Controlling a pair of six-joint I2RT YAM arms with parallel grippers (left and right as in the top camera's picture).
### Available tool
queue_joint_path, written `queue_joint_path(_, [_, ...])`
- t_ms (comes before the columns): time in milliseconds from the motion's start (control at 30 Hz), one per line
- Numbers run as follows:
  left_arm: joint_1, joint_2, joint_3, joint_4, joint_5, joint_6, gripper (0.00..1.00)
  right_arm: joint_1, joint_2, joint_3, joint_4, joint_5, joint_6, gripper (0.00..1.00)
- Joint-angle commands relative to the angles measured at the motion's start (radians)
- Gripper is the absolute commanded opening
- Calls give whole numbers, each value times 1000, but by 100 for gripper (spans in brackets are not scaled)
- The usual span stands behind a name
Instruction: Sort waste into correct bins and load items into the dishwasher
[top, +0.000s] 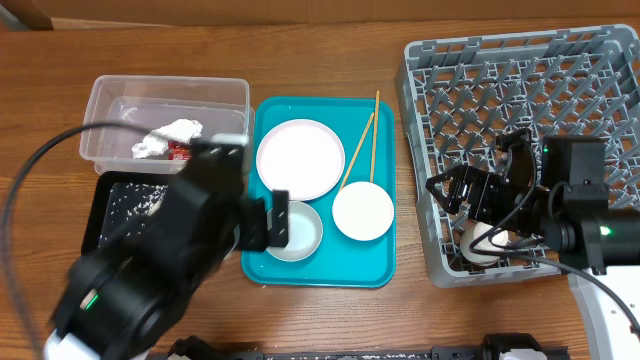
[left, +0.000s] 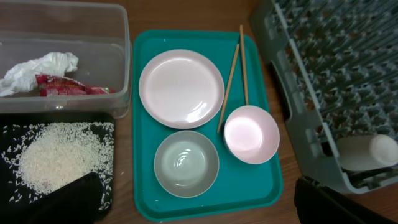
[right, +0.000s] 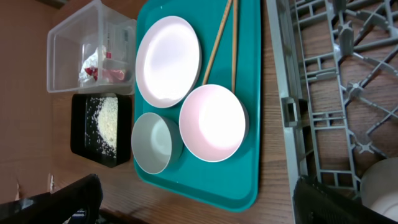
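On the teal tray (top: 380, 262) lie a round plate (top: 300, 158), a pink bowl (top: 363, 211), a white bowl (top: 300, 236) and two chopsticks (top: 362, 140). A white cup (top: 478, 240) lies in the grey rack (top: 520, 70) near its front left corner. The clear tub (top: 110, 100) holds the tissue (top: 170, 133) and red wrapper (top: 180, 150). Rice (top: 135, 200) lies in the black tray (top: 100, 215). My left gripper (left: 199, 208) is open and empty, above the white bowl (left: 186, 163). My right gripper (right: 199, 208) is open and empty, over the rack's left side by the cup (right: 382, 186).
The rack's left wall (left: 292, 106) stands close to the teal tray's right edge. My white right arm shows at the front right corner. Bare wooden table runs along the front edge and behind the containers.
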Motion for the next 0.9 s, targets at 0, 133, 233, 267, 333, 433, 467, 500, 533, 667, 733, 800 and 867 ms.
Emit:
queue_joint_path(0, [0,-56,7,-1,4,12,100,-5,21,17,4,6,-1,100])
queue_joint_path(133, [0,-102,7,-2,5,13,100,-5,56,17,4,6,-1,100])
queue_joint_path(233, [0,-108,7,-32,-66,26,100,-5,80,17,4,6,-1,100])
queue_joint_path(267, [0,-108,7,-49,-110,27,100,-5,87,17,4,6,-1,100])
queue_joint_path(333, [0,-108,3,-66,-192,27,100,-5,101,17,4,6,-1,100])
queue_joint_path(433, [20,-122,-36,-34,-305,34,100,-5,118,17,4,6,-1,100])
queue_joint_path(467, [42,-137,-64,-1,-314,55,100,-5,122,17,4,6,-1,100])
queue_joint_path(500, [74,-156,-98,44,-299,85,100,-5,126,17,4,6,-1,100])
queue_joint_path(533, [117,-187,-149,108,-253,127,100,-5,127,17,4,6,-1,100])
queue_joint_path(667, [271,-333,-377,389,-13,304,100,-5,129,17,4,6,-1,100])
queue_joint_path(733, [343,-425,-513,526,107,359,100,-5,129,17,4,6,-1,100])
queue_joint_path(800, [400,-512,-636,634,183,369,100,-5,129,17,4,6,-1,100])
queue_joint_path(867, [445,-605,-761,733,225,368,100,-5,129,17,4,6,-1,100])
